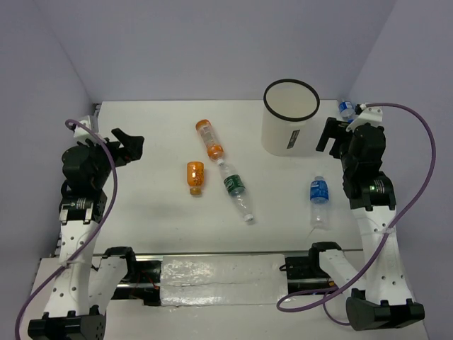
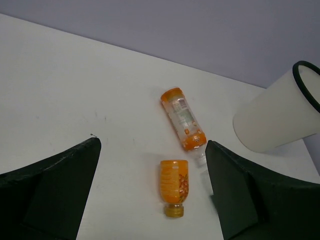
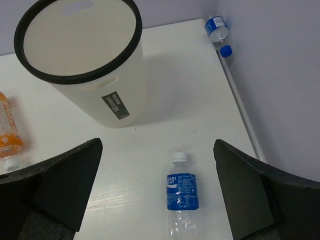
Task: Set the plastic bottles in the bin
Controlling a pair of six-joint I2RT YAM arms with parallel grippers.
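Plastic bottles, five in all, lie on their sides on a white bench, all outside the bin. The bin, a tall white cylinder with a black rim and a small dark label, stands upright toward the far right. The left claw hangs over the left side of the bench, its fingers wide apart and holding nothing. The right claw sits just right of the bin, fingers also wide apart and empty. A clear bottle with a green label lies mid-bench, its far end touching a long orange bottle. A blue-labelled bottle lies near the right arm. A shorter orange bottle lies just left of the green-labelled one. Another blue-labelled bottle lies in the far right corner by the wall.
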